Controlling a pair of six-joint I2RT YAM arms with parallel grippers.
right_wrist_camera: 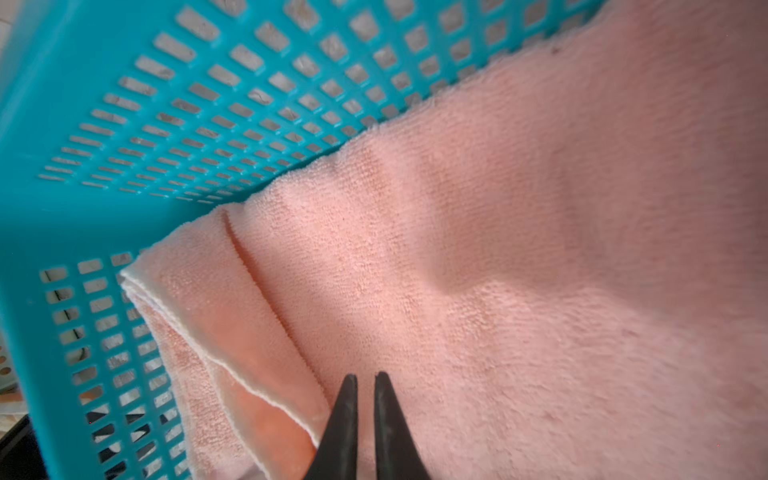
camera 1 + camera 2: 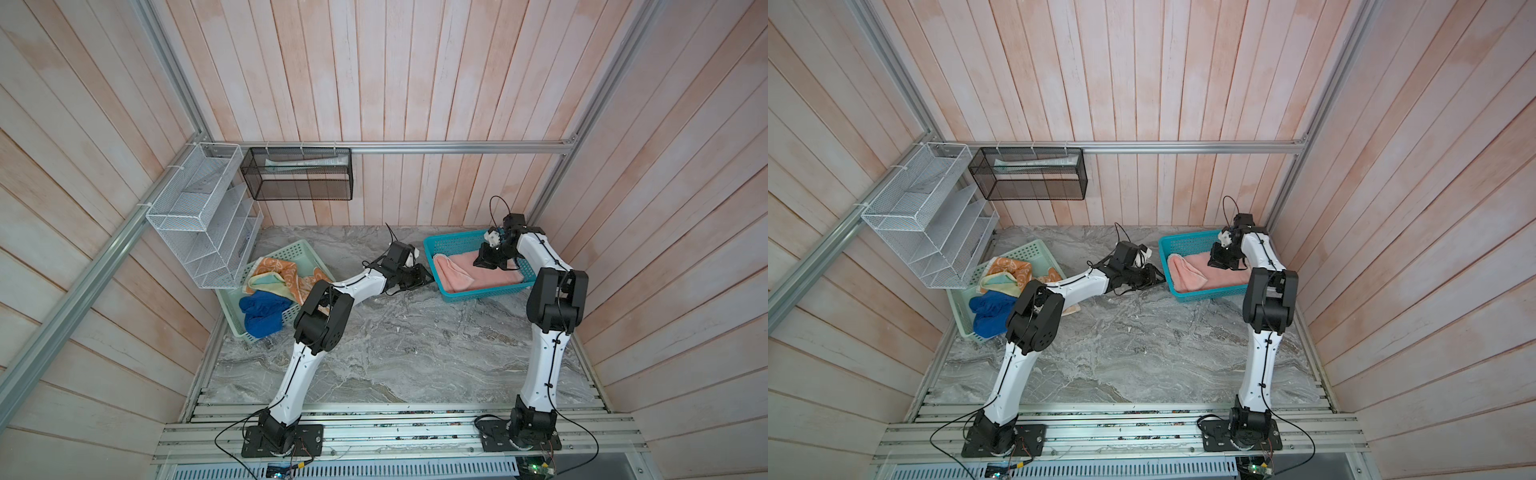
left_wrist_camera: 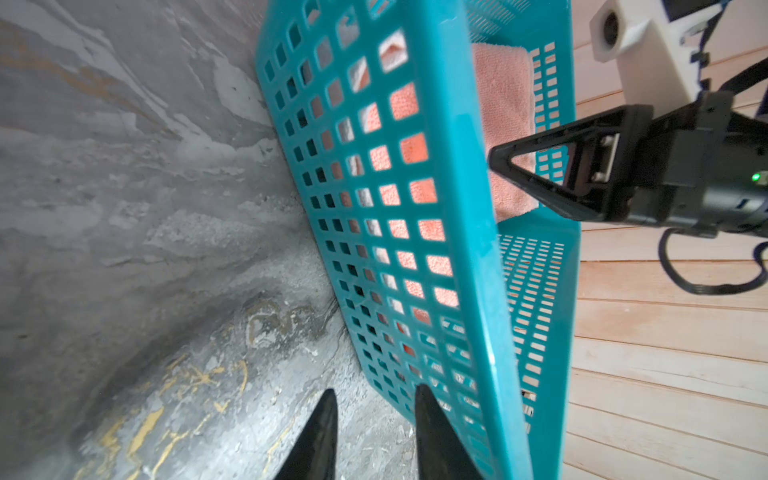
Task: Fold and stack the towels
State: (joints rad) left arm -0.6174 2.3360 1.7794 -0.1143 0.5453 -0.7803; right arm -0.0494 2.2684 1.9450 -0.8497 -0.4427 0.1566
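Observation:
The salmon-pink towel (image 2: pixel 478 276) (image 2: pixel 1200 272) (image 1: pixel 498 249) lies folded in the teal basket (image 2: pixel 440 243) (image 1: pixel 83 166) at the back right. My right gripper (image 2: pixel 478 264) (image 1: pixel 365 376) hangs over it inside the basket, its jaws almost together and nothing seen between them. My left gripper (image 2: pixel 430 279) (image 3: pixel 374 395) is low on the table just outside the teal basket's (image 3: pixel 457 166) near-left corner, open, with bare table between its fingers. The orange-and-cream towel (image 2: pixel 286 270), the pale yellow towel (image 2: pixel 266 282) and the blue towel (image 2: pixel 262 311) lie crumpled in the mint-green basket (image 2: pixel 291 249) on the left.
A white wire rack (image 2: pixel 203 216) hangs on the left wall over the mint-green basket. A black mesh rack (image 2: pixel 297 174) hangs on the back wall. The grey marble table (image 2: pixel 415 340) spreads between the two arms, with wooden walls close on three sides.

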